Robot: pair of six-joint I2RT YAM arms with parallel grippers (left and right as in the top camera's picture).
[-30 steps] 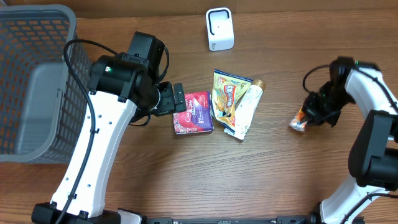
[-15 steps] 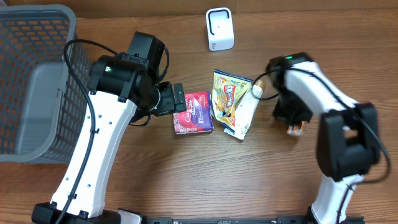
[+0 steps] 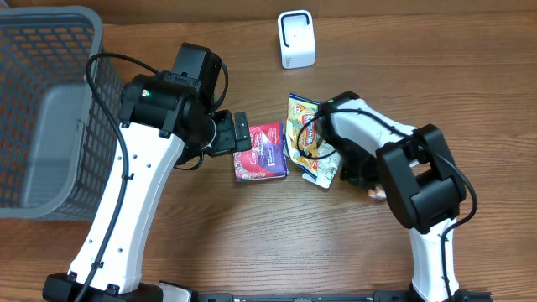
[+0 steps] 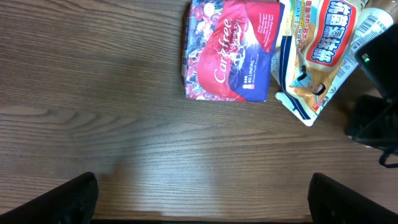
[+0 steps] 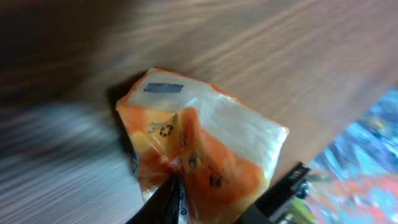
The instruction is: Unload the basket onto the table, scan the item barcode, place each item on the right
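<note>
Right arm [image 3: 361, 134]: swung from the frame's right edge to centre, beside the yellow pouch [image 3: 304, 126].
Orange packet [image 5: 199, 149]: came along, now lower centre-right, well apart from the white scanner [image 3: 295, 39] at top centre.
Right gripper [image 5: 214, 208]: blurred, so clamped or releasing, cannot tell.
Left gripper [image 4: 205, 202]: fingers wide apart, holding 0 items.
Meaning: barcode not yet presented.

The overhead camera looks straight down on the table [image 3: 252, 243] from well above. It is wide enough to take in the basket [image 3: 50, 109] at the left edge, the scanner [image 3: 296, 39] at the top, the left arm [image 3: 143, 184] and the right arm [image 3: 369, 126]. The left wrist camera also faces down onto the wood, from nearer, with the dark tips of the left gripper [image 4: 199, 205] in its 2 bottom corners. It shares the red packet [image 4: 230, 50] and yellow pouch [image 4: 323, 43] with the overhead view. The right wrist camera sits very close, tilted and blurred, an orange packet [image 5: 199, 143] filling about a quarter of it; overhead shows only a sliver of that packet
</note>
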